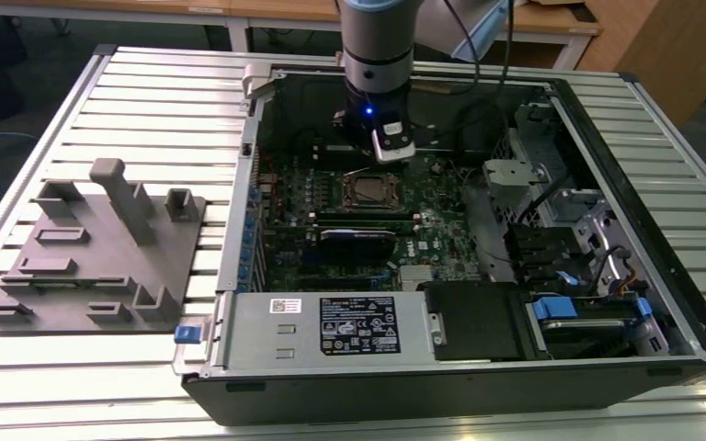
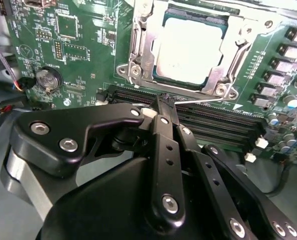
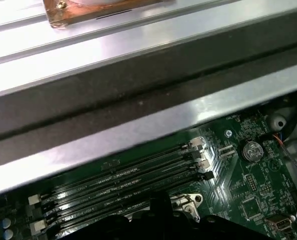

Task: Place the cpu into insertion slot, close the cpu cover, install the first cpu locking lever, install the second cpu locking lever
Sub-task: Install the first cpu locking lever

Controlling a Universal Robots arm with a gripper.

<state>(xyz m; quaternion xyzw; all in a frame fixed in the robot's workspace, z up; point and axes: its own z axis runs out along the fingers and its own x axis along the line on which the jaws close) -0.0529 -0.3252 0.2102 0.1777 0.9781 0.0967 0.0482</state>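
While the cpu [image 2: 188,50] lies under its cpu cover [image 2: 141,37], the clenched pincer [image 2: 161,103] hovers at twelve o'clock from the insertion slot [image 1: 371,191], exterior view.

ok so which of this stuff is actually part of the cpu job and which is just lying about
Job: cpu, cpu cover down around it, gripper.
Lying about: grey fixture block, memory slots, coin battery, power supply.
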